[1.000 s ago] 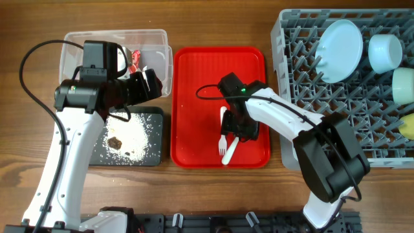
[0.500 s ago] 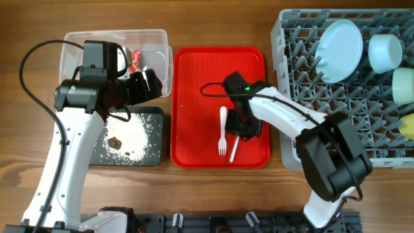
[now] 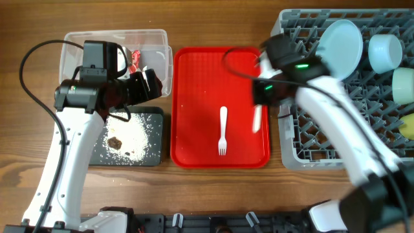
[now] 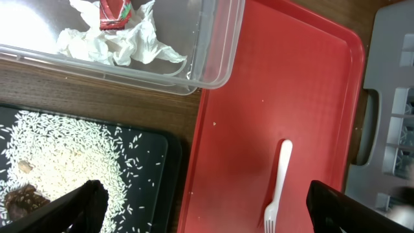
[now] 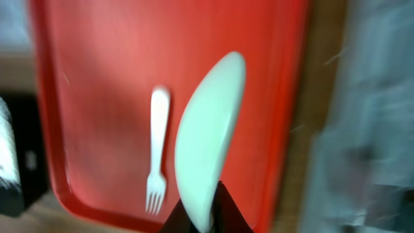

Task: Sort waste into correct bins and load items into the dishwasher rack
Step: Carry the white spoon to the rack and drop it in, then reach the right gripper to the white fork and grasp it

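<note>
The white spoon (image 5: 208,145) is held by its handle end in my shut right gripper (image 5: 204,219), lifted over the right edge of the red tray (image 3: 194,77). Overhead, the right gripper (image 3: 261,102) is blurred beside the grey dishwasher rack (image 3: 310,129), with the spoon (image 3: 257,120) hanging below it. The white fork (image 3: 222,130) lies on the tray. My left gripper (image 4: 207,213) is open and empty, hovering over the gap between the black tray (image 3: 154,141) and the red tray. The clear tub (image 3: 71,39) holds a red wrapper (image 4: 115,11) and white tissue (image 4: 123,44). Rice crumbs (image 4: 61,152) cover the black tray.
In the rack stand a light blue plate (image 3: 341,48), a blue bowl (image 3: 386,52), a pale green bowl (image 3: 404,84) and a yellow cup (image 3: 408,126). A brown food bit (image 3: 115,142) lies among the rice. The left arm reaches over the tub's front.
My right gripper closed on the spoon, lifted it off the red tray and swung back and right toward the rack. The fork stayed on the tray. The left arm did not move.
</note>
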You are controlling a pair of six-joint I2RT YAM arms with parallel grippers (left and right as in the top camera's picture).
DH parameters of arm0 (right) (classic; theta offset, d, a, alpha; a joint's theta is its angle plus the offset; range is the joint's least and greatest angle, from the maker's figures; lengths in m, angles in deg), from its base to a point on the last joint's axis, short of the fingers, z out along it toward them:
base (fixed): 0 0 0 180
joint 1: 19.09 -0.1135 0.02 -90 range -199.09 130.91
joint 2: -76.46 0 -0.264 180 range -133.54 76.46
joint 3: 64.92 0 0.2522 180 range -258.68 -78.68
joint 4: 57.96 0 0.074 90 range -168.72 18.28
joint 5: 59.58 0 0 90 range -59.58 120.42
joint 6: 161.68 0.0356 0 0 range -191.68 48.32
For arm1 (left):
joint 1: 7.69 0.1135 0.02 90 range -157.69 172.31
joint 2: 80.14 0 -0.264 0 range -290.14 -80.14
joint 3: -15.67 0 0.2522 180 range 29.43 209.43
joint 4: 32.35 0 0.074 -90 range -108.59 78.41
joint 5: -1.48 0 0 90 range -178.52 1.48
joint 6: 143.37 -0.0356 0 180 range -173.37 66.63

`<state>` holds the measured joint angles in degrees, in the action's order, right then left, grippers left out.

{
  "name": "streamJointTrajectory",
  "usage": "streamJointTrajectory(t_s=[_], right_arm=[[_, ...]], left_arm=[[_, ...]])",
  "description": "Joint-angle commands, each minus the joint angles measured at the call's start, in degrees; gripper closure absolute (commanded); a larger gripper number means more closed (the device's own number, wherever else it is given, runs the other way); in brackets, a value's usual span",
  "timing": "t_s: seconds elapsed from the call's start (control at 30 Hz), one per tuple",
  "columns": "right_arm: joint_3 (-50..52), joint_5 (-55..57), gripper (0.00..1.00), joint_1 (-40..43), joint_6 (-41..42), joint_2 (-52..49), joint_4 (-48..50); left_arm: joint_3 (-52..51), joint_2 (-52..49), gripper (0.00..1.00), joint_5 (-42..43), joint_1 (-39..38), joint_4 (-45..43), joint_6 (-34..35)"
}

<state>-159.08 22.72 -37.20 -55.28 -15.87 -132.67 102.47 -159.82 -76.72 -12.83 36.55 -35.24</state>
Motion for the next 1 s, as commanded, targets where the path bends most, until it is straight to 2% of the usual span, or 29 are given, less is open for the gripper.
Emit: streamJointTrajectory(t_s=[0.0,0.17,0.33,0.5,0.6,0.67,0.73,0.83,0.9,0.97], right_arm=[[-1.6,0.4,0.96,7.7,-12.5,3.5,-1.6],[-1.4,3.5,0.96,16.0,-20.5,0.4,-3.8],[-1.4,7.2,0.96,17.0,-22.5,-6.3,-3.8],[-1.3,2.3,0.94,17.0,-24.1,-11.2,-3.8],[-1.4,1.6,0.76,17.0,-22.2,-10.8,-4.6],[-2.7,1.2,0.67,17.0,-22.2,-8.6,-6.6],[-4.7,0.2,0.65,17.0,-19.8,-6.0,-7.6],[-6.4,-9.2,0.59,15.5,-19.8,-0.8,-5.5],[-6.4,-11.5,0.49,12.2,-17.7,0.6,-3.4],[-5.7,-11.5,0.47,7.4,-14.4,0.0,-1.8]], left_arm=[[0.2,0.9,0.00,-0.4,-0.3,0.0,0.3],[0.2,0.9,0.00,-0.4,-0.3,0.0,0.3],[0.2,0.9,0.00,-0.4,-0.3,0.0,0.3],[0.2,0.9,0.00,-0.4,-0.3,0.0,0.3],[0.2,0.9,0.00,-0.4,-0.3,0.0,0.3],[0.2,0.9,0.00,-0.4,-0.3,0.0,0.3],[0.2,0.9,0.00,-0.4,-0.3,0.0,0.3],[0.2,0.9,0.00,-0.4,-0.3,0.0,0.3],[0.2,0.9,0.00,-0.3,-0.3,0.0,0.3],[0.2,0.9,0.00,-0.3,-0.3,0.0,0.3]])
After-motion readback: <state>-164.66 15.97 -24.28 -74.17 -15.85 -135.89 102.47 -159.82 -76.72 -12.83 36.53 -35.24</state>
